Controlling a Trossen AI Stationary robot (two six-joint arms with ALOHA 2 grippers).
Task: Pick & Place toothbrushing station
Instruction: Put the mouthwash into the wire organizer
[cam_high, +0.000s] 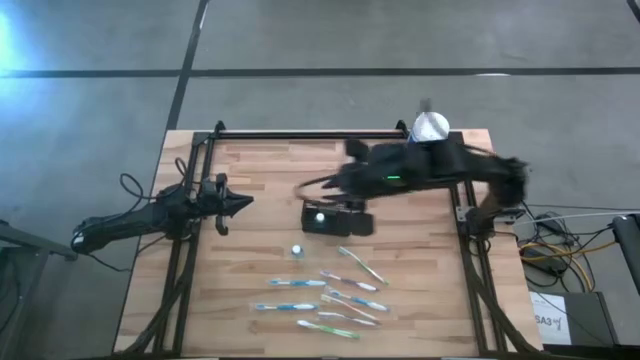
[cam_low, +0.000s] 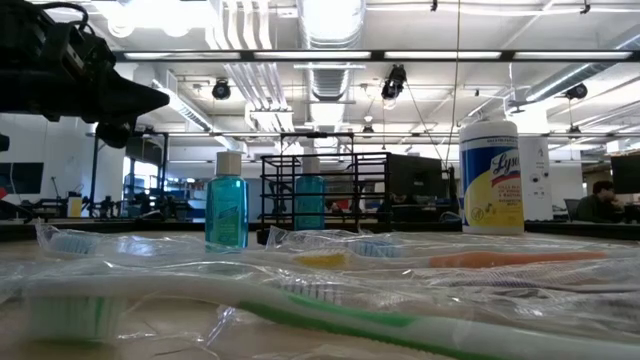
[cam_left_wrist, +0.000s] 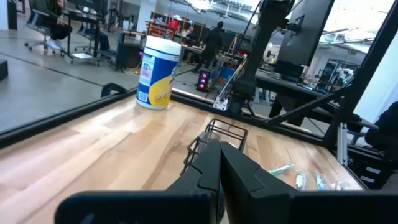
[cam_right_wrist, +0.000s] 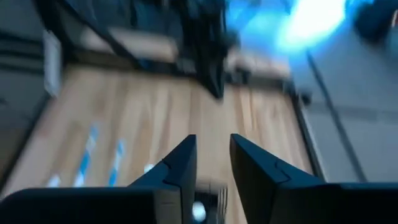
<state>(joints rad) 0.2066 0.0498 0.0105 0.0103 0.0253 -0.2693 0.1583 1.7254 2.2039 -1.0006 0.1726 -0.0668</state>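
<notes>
We see the black mesh holder (cam_high: 335, 217) at mid-table. Our right gripper (cam_right_wrist: 212, 163) hovers above it, fingers slightly apart, empty. Our left gripper (cam_high: 243, 203), fingers together, waits well left of it. Wrapped toothbrushes (cam_high: 335, 295) lie nearer the front edge.

canister (cam_high: 431, 127): yellow with white lid, upright at the far right corner of the wooden table (cam_high: 260, 170) | cables (cam_high: 553, 245): on the floor right of the table | person (cam_low: 600, 203): seated far behind, at the right edge of the low view
</notes>
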